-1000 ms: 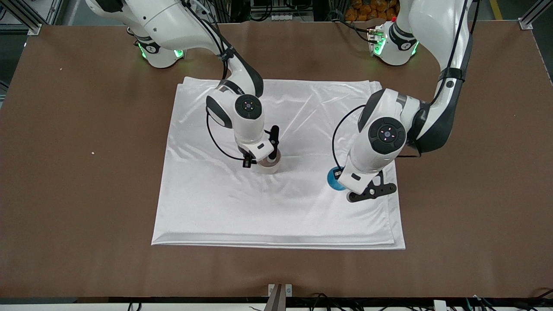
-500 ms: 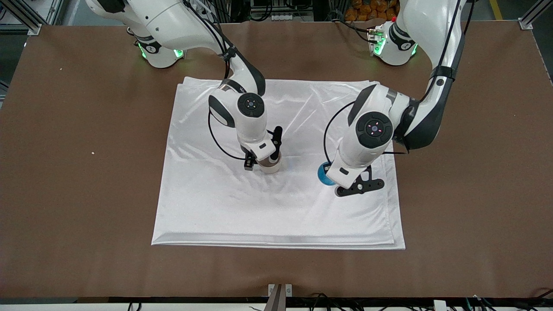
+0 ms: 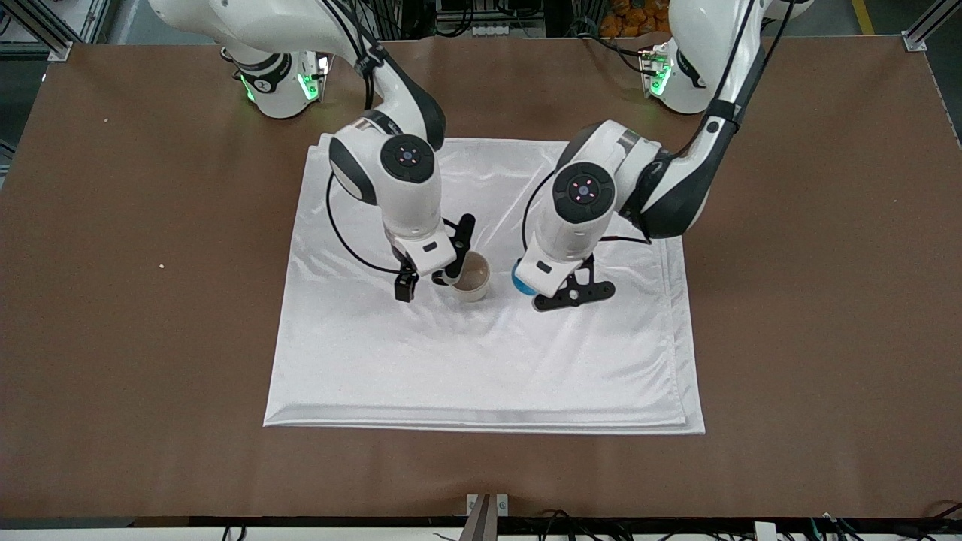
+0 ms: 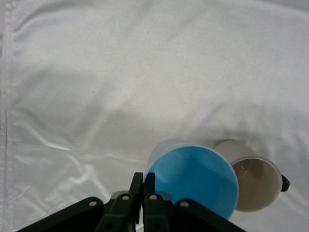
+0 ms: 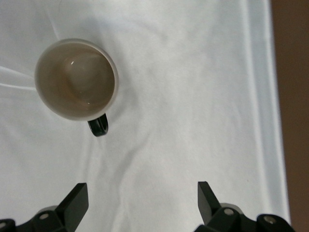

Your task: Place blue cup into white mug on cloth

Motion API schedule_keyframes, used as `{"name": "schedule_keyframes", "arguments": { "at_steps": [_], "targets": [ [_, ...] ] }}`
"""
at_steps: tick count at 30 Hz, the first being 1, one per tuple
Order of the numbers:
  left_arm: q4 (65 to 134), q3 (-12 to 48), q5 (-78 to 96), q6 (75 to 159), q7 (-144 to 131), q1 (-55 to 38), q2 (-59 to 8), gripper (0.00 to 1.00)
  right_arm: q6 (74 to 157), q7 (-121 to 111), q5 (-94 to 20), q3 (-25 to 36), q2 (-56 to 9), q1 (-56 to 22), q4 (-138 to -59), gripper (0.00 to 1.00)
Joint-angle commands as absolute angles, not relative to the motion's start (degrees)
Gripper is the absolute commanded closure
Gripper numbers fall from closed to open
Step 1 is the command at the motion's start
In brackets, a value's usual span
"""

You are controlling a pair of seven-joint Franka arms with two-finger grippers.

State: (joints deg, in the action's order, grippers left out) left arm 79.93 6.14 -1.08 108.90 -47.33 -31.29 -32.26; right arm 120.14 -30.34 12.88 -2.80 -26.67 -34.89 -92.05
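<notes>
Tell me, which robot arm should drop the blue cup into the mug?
Probably the left: the left gripper already pinches the blue cup beside the white mug, while the right gripper is open and empty.

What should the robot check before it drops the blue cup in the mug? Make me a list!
1. Left gripper pinches the blue cup by its rim: ok.
2. Cup is upright, open side up: ok.
3. Mug stands upright on the cloth and is empty: ok.
4. Cup is straight above the mug: not ok, it is beside it, toward the left arm's end.
5. Right gripper is open and off the mug, but its wrist hangs close by the rim: cannot tell if the way is free.
6. Cup is narrow enough to fit: cannot tell.
</notes>
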Motion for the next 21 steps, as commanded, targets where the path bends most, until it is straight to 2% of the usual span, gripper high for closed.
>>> {"name": "schedule_keyframes", "arguments": {
  "at_steps": [1,15,21],
  "targets": [
    [79.5,6.4,-1.5,108.2,-51.1,-33.0,-31.6,1.00,115.4,-26.1,13.5,-3.3,-18.9,-32.4,-93.9,0.00],
    [77.6,6.1,-0.5,113.0,-56.9,-38.5,-33.9,1.00,106.9,-25.0,13.5,-3.3,-7.5,-25.8,-93.7,0.00],
    [77.6,6.1,-0.6,115.6,-57.5,-39.2,-35.2,1.00,103.6,-20.2,13.4,-3.3,-4.7,-22.8,-93.5,0.00]
  ]
}}
